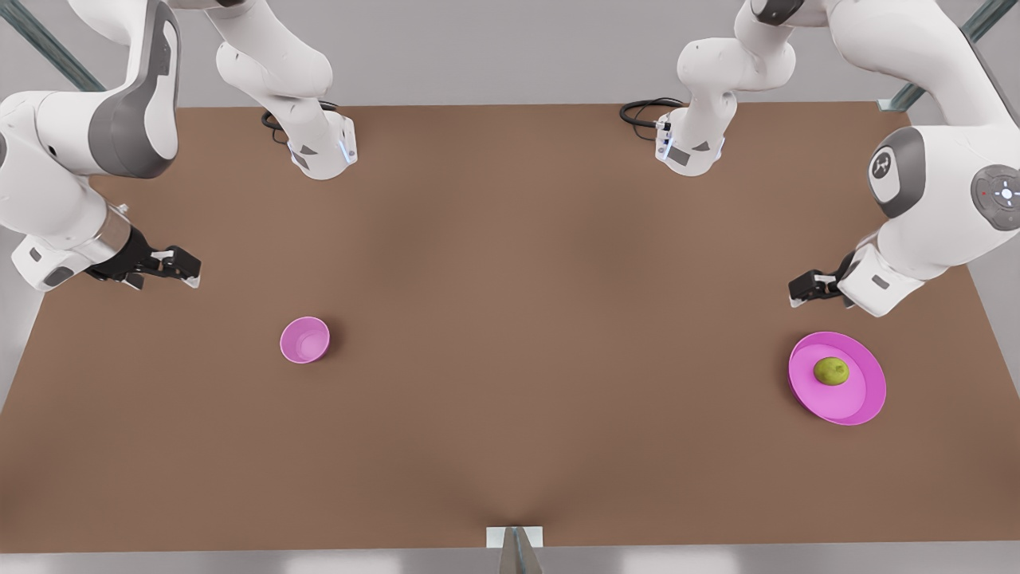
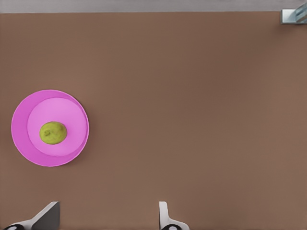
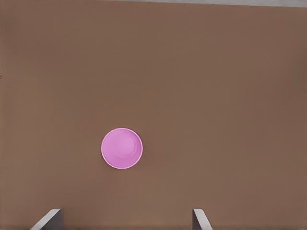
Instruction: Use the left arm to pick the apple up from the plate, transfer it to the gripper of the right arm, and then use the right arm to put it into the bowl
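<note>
The yellow-green apple (image 1: 831, 371) (image 2: 53, 132) lies in the middle of the wide pink plate (image 1: 865, 399) (image 2: 21, 139) at the front view's right. My left gripper (image 1: 799, 289) (image 2: 105, 216) hovers above the table just behind the plate, open and holding nothing. The small deep pink bowl (image 1: 304, 340) (image 3: 122, 148) stands at the front view's left and has nothing in it. My right gripper (image 1: 185, 269) (image 3: 125, 218) waits high behind and to the left of the bowl, open and with nothing between its fingers.
The brown table (image 1: 510, 319) stretches wide between bowl and plate. Both arm bases (image 1: 323, 151) (image 1: 689, 147) with black cables stand at the far edge. A small metal bracket (image 1: 515, 538) sits at the near edge.
</note>
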Robot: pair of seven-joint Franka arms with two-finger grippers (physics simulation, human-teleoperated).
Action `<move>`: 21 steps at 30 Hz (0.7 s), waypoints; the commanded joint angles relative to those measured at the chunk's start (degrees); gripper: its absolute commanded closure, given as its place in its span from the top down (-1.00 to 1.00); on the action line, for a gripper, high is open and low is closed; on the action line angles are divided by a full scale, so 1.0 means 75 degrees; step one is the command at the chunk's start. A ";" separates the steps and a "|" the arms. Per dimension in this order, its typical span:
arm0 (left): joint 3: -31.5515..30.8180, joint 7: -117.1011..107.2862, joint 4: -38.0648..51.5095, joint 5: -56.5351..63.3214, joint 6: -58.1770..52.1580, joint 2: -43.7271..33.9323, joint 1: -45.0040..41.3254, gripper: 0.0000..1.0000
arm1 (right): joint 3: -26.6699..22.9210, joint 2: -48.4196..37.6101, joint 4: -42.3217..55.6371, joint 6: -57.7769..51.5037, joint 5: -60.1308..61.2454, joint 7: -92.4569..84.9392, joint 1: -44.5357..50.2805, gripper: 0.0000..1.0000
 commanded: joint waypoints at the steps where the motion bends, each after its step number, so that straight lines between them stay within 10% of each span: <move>1: 0.0000 -0.0233 0.0005 0.0004 0.0045 0.0020 0.0009 1.00 | 0.0006 -0.0008 0.0004 0.0004 0.0005 -0.0116 0.0008 1.00; 11: 0.0011 0.2732 -0.1531 -0.0758 0.4194 0.1836 0.2165 1.00 | 0.0006 -0.0008 0.0004 0.0004 0.0005 -0.0116 0.0008 1.00; 21: 0.0035 0.3505 -0.1636 -0.0664 0.4264 0.2574 0.2657 1.00 | 0.0006 -0.0008 0.0004 0.0004 0.0005 -0.0116 0.0008 1.00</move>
